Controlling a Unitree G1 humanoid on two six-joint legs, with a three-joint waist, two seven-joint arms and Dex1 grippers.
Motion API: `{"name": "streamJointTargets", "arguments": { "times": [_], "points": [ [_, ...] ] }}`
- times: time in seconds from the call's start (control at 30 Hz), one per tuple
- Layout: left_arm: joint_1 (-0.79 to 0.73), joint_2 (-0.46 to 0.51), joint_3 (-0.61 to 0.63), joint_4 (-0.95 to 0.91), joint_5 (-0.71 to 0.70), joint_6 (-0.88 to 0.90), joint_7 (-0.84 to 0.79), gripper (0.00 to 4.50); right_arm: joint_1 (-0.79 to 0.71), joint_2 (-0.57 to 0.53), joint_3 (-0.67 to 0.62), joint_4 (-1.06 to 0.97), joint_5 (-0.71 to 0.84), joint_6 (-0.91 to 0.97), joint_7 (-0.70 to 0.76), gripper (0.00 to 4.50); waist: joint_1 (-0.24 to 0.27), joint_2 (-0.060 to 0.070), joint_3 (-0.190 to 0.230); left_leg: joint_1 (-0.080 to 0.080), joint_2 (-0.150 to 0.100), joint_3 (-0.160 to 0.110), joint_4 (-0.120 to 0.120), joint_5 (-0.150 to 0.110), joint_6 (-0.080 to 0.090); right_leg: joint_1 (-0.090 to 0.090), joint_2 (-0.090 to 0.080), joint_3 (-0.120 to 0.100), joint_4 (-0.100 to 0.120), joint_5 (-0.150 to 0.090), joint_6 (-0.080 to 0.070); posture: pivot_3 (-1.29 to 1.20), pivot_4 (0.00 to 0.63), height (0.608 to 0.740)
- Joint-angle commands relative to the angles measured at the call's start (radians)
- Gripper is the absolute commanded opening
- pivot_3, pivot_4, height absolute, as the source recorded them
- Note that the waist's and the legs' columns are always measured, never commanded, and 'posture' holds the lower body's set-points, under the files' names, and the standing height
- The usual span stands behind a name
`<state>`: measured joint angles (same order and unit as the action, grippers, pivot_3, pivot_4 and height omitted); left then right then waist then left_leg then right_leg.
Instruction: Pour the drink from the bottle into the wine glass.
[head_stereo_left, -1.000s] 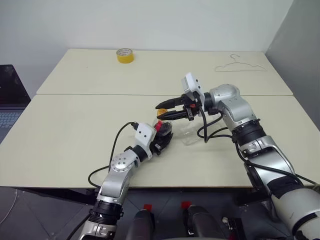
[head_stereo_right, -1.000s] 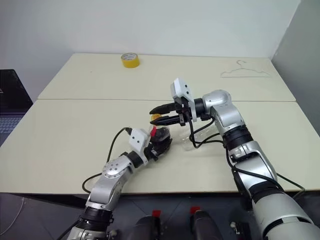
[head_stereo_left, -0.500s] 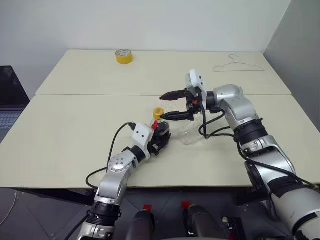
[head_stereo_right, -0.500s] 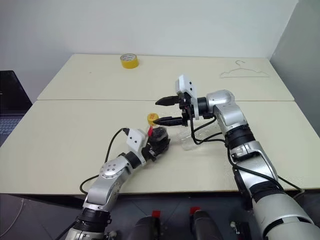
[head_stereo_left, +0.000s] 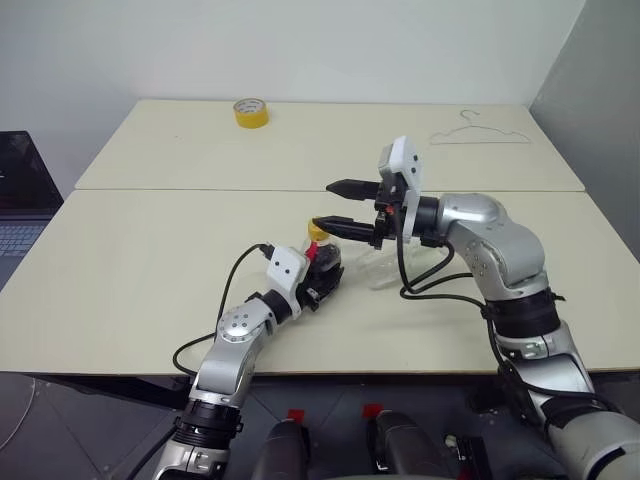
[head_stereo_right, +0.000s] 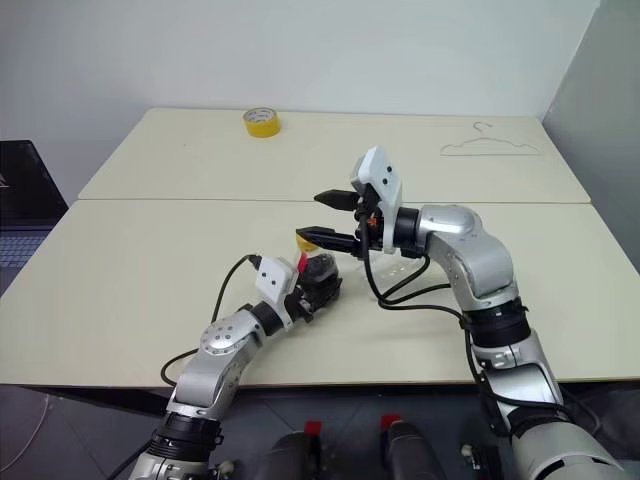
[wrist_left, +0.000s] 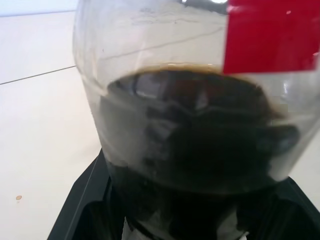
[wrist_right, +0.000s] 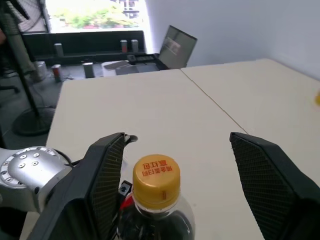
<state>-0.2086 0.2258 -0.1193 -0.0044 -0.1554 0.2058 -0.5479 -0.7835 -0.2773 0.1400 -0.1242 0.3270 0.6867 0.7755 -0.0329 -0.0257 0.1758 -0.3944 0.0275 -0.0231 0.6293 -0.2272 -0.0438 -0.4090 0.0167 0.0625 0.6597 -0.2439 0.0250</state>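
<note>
The bottle (head_stereo_left: 330, 262) stands near the table's middle with its yellow cap (head_stereo_left: 317, 230) on, a red label (wrist_left: 270, 35) and the dark drink (wrist_left: 200, 150) inside. My left gripper (head_stereo_left: 318, 285) is shut on the bottle's body. My right gripper (head_stereo_left: 338, 206) hovers open at the level of the cap, one finger above it and one beside it, with the cap (wrist_right: 156, 180) between the fingers (wrist_right: 107, 175) and untouched. The clear wine glass (head_stereo_left: 378, 270) sits just right of the bottle, partly hidden by my right arm and its cable.
A yellow tape roll (head_stereo_left: 249, 111) lies at the far left of the back table. A wire hanger (head_stereo_left: 480, 133) lies at the far right. A laptop (head_stereo_left: 20, 190) sits off the left edge. A seam (head_stereo_left: 200, 190) joins the two tables.
My right gripper, closed around the cap a second ago, has opened, risen a little and turned level. The cap stays on the bottle. The left gripper and bottle have not moved.
</note>
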Motion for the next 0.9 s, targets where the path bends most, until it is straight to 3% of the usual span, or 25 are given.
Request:
{"name": "streamJointTargets", "arguments": {
  "times": [0.03, 0.23, 0.37, 0.9],
  "points": [
    [0.035, 0.005, -0.038, 0.092, 0.017, 0.037, -0.019, 2.63, 0.013, 0.031, -0.016, -0.110, -0.013, 0.072, -0.136, 3.57, 0.000, 0.000, -0.001, 0.000, 0.000, 0.000, 0.000, 0.000, 0.000, 0.000, 0.000, 0.000, 0.000, 0.000, 0.000, 0.00, 0.150, 0.740],
    [0.021, -0.001, -0.037, 0.121, 0.019, 0.023, -0.027, 2.63, 0.035, 0.095, -0.031, -0.218, 0.061, 0.208, -0.224, 3.57, 0.000, 0.000, -0.001, 0.000, 0.000, 0.000, 0.000, 0.000, 0.000, 0.000, 0.000, 0.000, 0.000, 0.000, 0.000, 0.00, 0.150, 0.740],
    [0.013, -0.002, -0.037, 0.137, 0.021, 0.014, -0.033, 2.63, 0.019, 0.116, -0.057, -0.239, 0.105, 0.260, -0.253, 4.47, 0.001, 0.000, -0.001, 0.000, 0.000, -0.001, 0.000, 0.000, 0.000, 0.001, 0.000, 0.000, 0.000, 0.000, -0.001, 0.00, 0.150, 0.740],
    [0.015, -0.004, -0.032, 0.158, 0.023, -0.002, -0.035, 2.63, 0.018, 0.127, 0.090, -0.166, -0.024, 0.222, -0.382, 4.47, 0.001, 0.000, -0.002, 0.000, 0.000, -0.001, 0.000, 0.001, 0.001, 0.001, 0.000, 0.000, -0.001, -0.003, -0.005, 0.00, 0.150, 0.740]
  ]
}}
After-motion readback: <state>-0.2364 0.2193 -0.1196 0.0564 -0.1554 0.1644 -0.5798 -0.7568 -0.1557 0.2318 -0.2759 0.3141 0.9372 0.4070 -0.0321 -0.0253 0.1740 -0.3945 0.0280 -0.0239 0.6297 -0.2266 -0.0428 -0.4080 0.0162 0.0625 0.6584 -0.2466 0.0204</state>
